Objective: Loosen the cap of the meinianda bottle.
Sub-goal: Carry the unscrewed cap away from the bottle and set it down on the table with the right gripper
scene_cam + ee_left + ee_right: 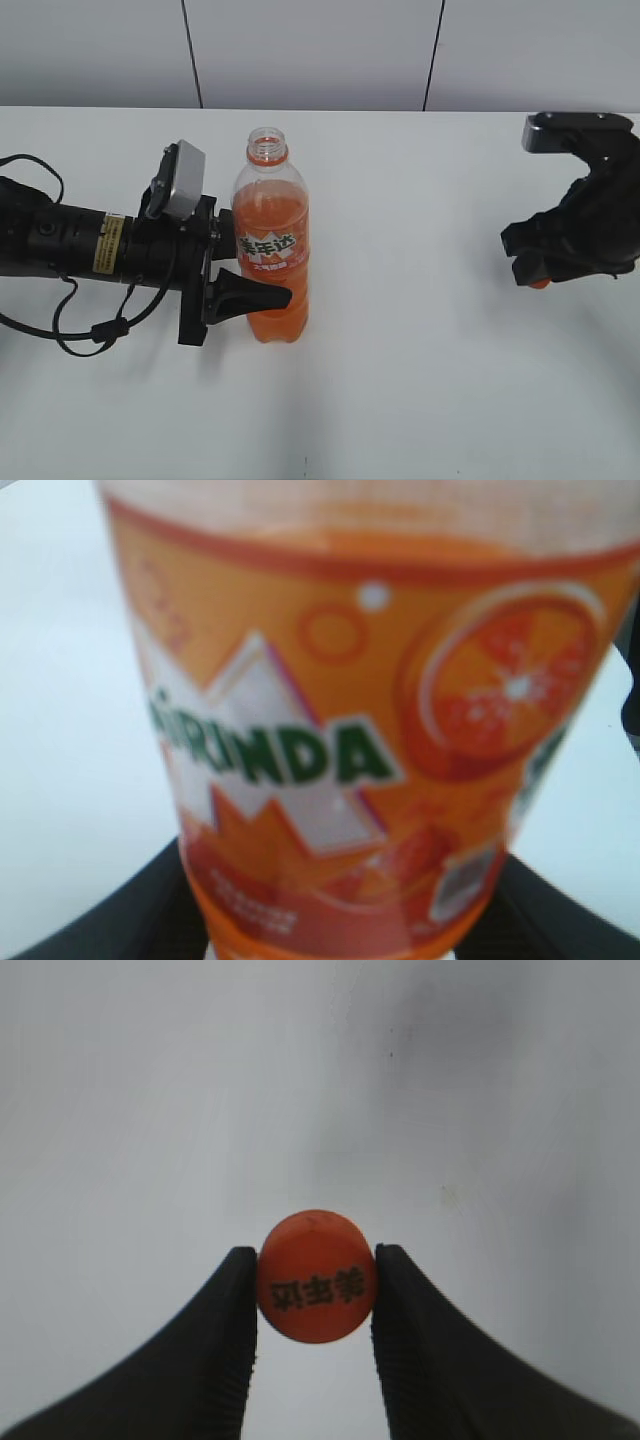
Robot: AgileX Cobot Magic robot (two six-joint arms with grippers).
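The left gripper [262, 300] is reaching in sideways from the left of the white table [420, 380] and clamping the lower body of the Mirinda bottle [271, 262], its black fingers pressing the label band on both sides. The bottle is standing upright near the table's middle, about two-thirds full of orange drink, and its mouth is showing open above the orange neck ring, with no cap on it. In the left wrist view the orange label is filling the picture, too close to be sharp, with the dark fingers just edging in at the bottom corners.

Well apart, at the right edge of the table, the right gripper [540, 272] is hovering above the surface and pinching the orange cap [316, 1276] between its two ribbed fingers [225, 1340]; only a sliver of orange is peeking out in the exterior view.

By the look of it, the loosening is already done and more: the cap is off and carried clear of the neck, leaving at most a set-down and release.

The tabletop is plain and matte, and behind it pale wall panels [310, 50] are meeting at dark seams.
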